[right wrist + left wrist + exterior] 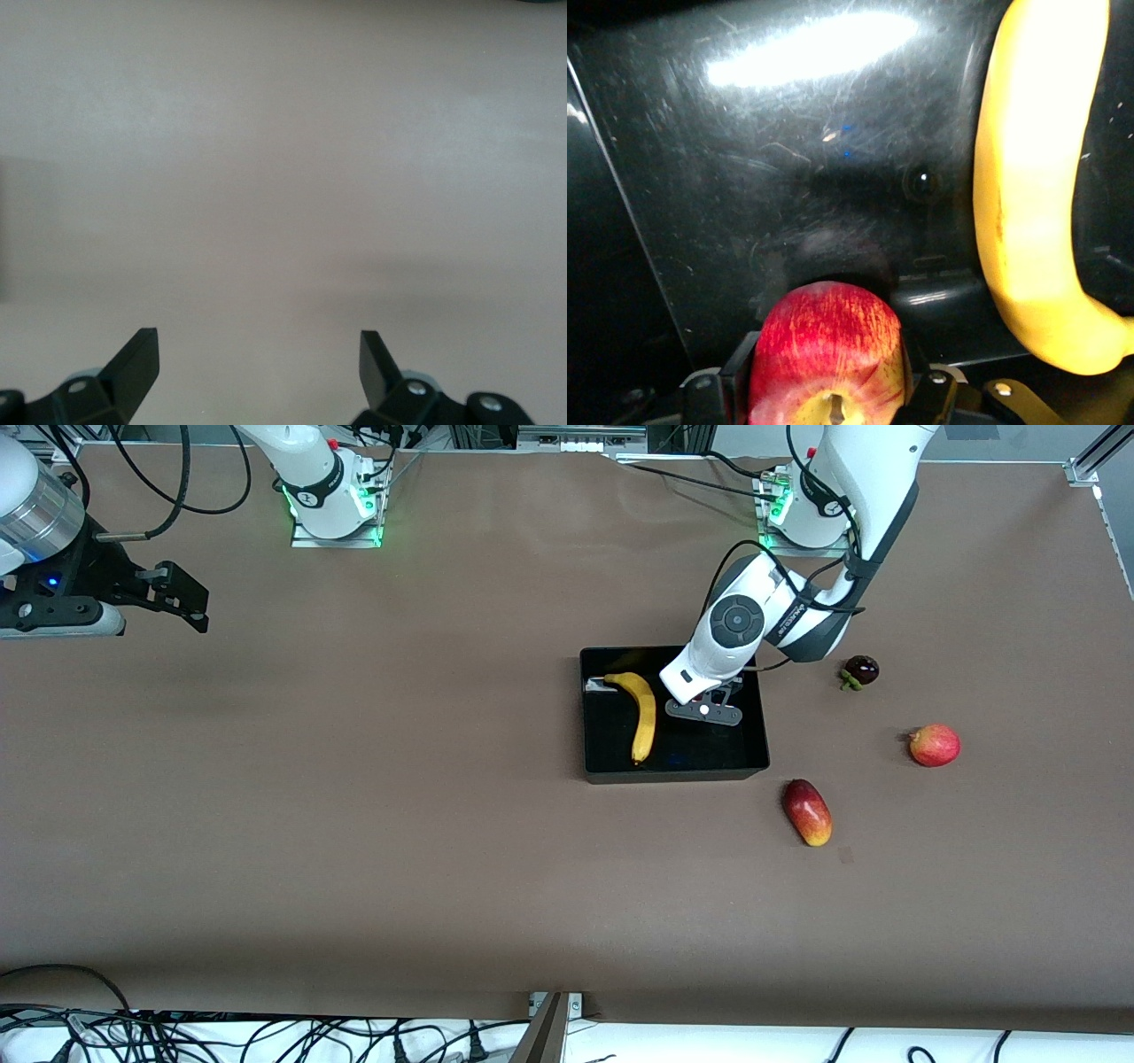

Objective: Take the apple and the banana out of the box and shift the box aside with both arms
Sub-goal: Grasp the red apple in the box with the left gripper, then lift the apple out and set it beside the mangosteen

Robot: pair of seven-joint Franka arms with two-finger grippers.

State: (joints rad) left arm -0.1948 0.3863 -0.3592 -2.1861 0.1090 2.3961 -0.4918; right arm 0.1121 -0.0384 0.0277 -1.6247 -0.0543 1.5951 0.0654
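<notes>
The black box (673, 775) sits mid-table, toward the left arm's end. The yellow banana (644, 713) lies in it. My left gripper (706, 710) is down inside the box beside the banana. In the left wrist view it (828, 390) is shut on the red apple with yellow patches (828, 354), just above the glossy box floor (788, 177), with the banana (1032, 177) alongside. The apple is hidden under the hand in the front view. My right gripper (190, 607) waits open and empty over bare table at the right arm's end; its fingers stand wide apart in the right wrist view (259, 354).
An oblong red-yellow mango (806, 812) lies near the box's corner, nearer the front camera. A round red fruit with a nub (935, 745) and a small dark fruit (859, 670) lie toward the left arm's end. Cables run along the front edge.
</notes>
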